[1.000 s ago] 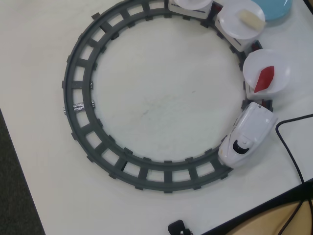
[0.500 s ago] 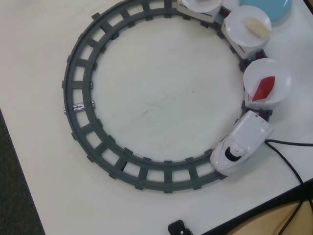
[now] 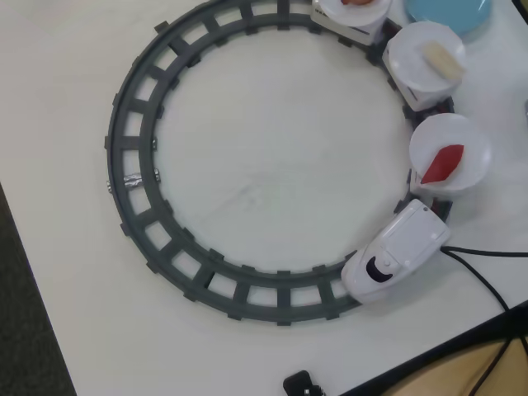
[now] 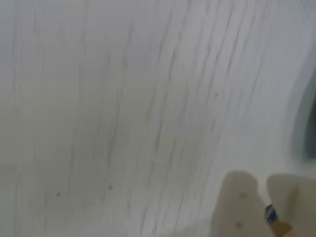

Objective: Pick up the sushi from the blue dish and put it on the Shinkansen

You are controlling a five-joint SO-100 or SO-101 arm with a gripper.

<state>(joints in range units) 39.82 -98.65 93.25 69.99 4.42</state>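
Note:
In the overhead view the white Shinkansen [image 3: 394, 260] sits on the lower right of the grey ring track [image 3: 132, 148]. It pulls cars with white plates. One plate [image 3: 470, 140] carries a red sushi [image 3: 443, 163], another a pale sushi [image 3: 440, 58], and a third at the top edge an orange piece [image 3: 355, 2]. The blue dish [image 3: 450, 15] is cut off at the top right, and its visible part is bare. The arm is out of this view. In the blurred wrist view my gripper [image 4: 262, 178] hangs over bare white table. Its pale fingers [image 4: 237, 207] are almost together, with only a small dark and orange bit low in the slit.
A black cable [image 3: 487, 280] runs across the table from the train toward the lower right. The table's edge cuts diagonally across the lower right and down the left side. A small black part [image 3: 301, 384] lies at the bottom edge.
The train has rolled along the track toward the lower left, and its plates with the sushi have followed round the curve. The cable has shifted with it.

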